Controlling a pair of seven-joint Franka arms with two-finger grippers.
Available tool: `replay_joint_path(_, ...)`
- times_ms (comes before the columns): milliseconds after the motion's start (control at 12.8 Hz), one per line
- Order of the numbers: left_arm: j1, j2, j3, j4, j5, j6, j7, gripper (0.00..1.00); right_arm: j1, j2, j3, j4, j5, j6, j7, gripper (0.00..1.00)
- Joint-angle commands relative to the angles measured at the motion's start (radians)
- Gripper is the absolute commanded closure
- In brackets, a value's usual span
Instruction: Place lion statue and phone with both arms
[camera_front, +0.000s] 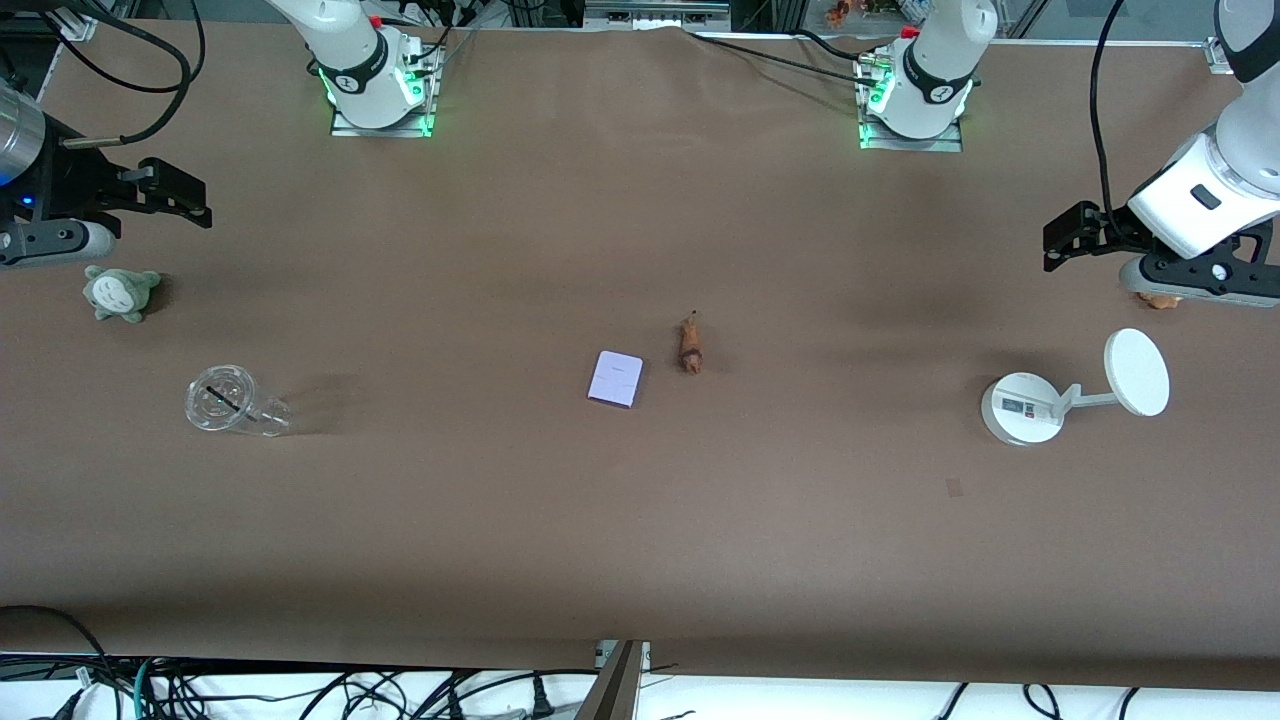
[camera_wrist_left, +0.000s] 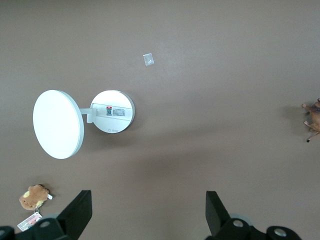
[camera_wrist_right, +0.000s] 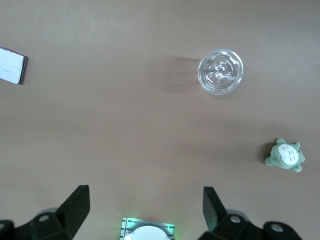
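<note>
The lion statue (camera_front: 690, 345), a tiny orange-brown figurine, lies near the table's middle; it shows at the edge of the left wrist view (camera_wrist_left: 314, 120). The phone (camera_front: 615, 379), a flat pale lavender rectangle, lies beside it, slightly nearer the front camera, toward the right arm's end; it also shows in the right wrist view (camera_wrist_right: 11, 65). My left gripper (camera_front: 1060, 240) hangs open and empty over the left arm's end of the table (camera_wrist_left: 148, 212). My right gripper (camera_front: 185, 195) hangs open and empty over the right arm's end (camera_wrist_right: 146, 210).
A white round-based stand with a disc (camera_front: 1075, 392) (camera_wrist_left: 82, 117) stands at the left arm's end, with a pale orange-tan lump (camera_front: 1160, 299) (camera_wrist_left: 34, 196) under the left hand. A clear cup (camera_front: 225, 402) (camera_wrist_right: 220, 71) and a grey-green plush (camera_front: 120, 293) (camera_wrist_right: 285, 155) lie at the right arm's end.
</note>
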Motion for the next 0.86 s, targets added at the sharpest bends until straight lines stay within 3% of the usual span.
replay_joint_path(0, 0.002, 0.018, -0.001, 0.041, -0.015, -0.028, 0.007, 0.00, -0.021, -0.003, 0.024, 0.002, -0.013, -0.014, -0.015, 0.00)
replay_joint_path(783, 0.007, 0.021, 0.000, 0.040, -0.015, -0.030, 0.010, 0.00, -0.020, 0.003, 0.026, 0.003, -0.050, -0.020, -0.006, 0.00)
